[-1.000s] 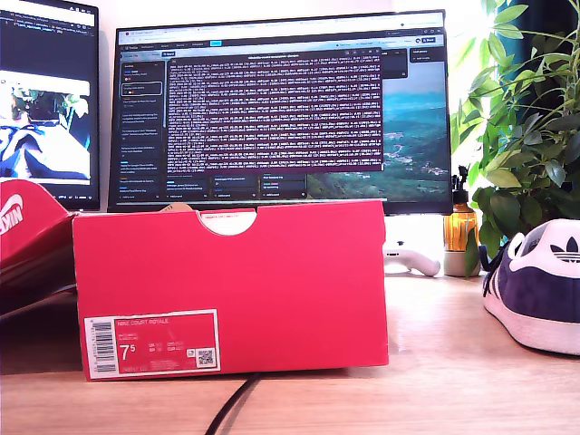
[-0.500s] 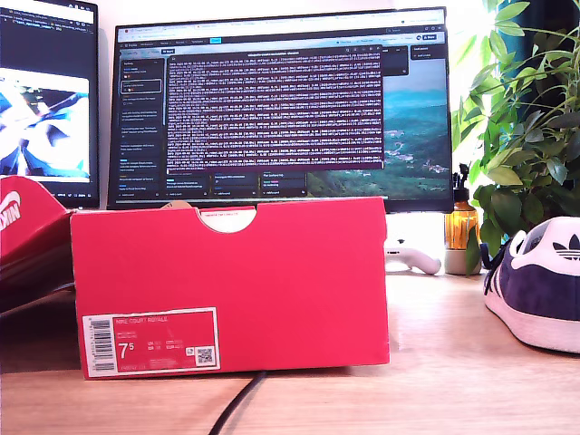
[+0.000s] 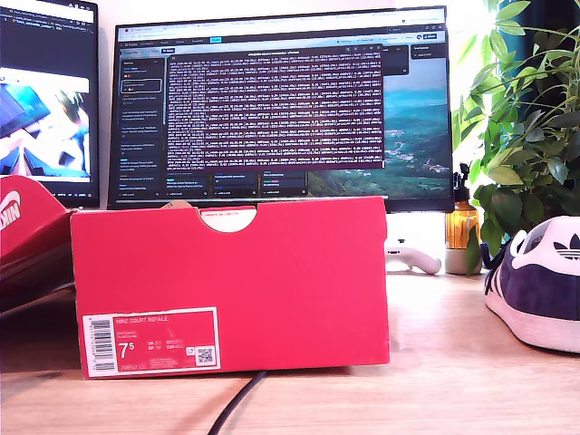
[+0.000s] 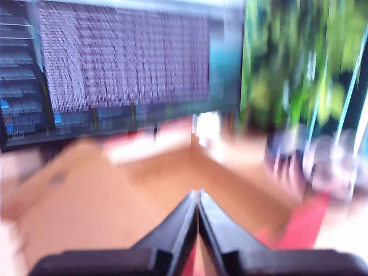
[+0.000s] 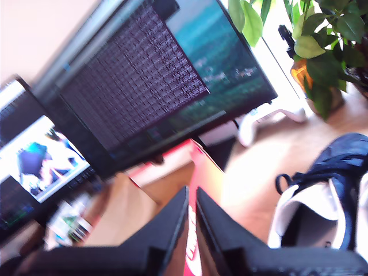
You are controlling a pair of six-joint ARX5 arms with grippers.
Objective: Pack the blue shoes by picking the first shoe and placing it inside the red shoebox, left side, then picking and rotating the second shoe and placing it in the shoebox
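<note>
Exterior view showed the red shoebox (image 3: 231, 285) on the desk and one blue shoe (image 3: 539, 290) at that view's right, while both my first gripper (image 4: 197, 198) and my second gripper (image 5: 191, 195) (empty, jaws nearly together) risked clipping the box wall if they came down unopened.

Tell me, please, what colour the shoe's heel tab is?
White, with a dark trefoil logo, on the navy-blue shoe; the exterior view shows it best.
</note>
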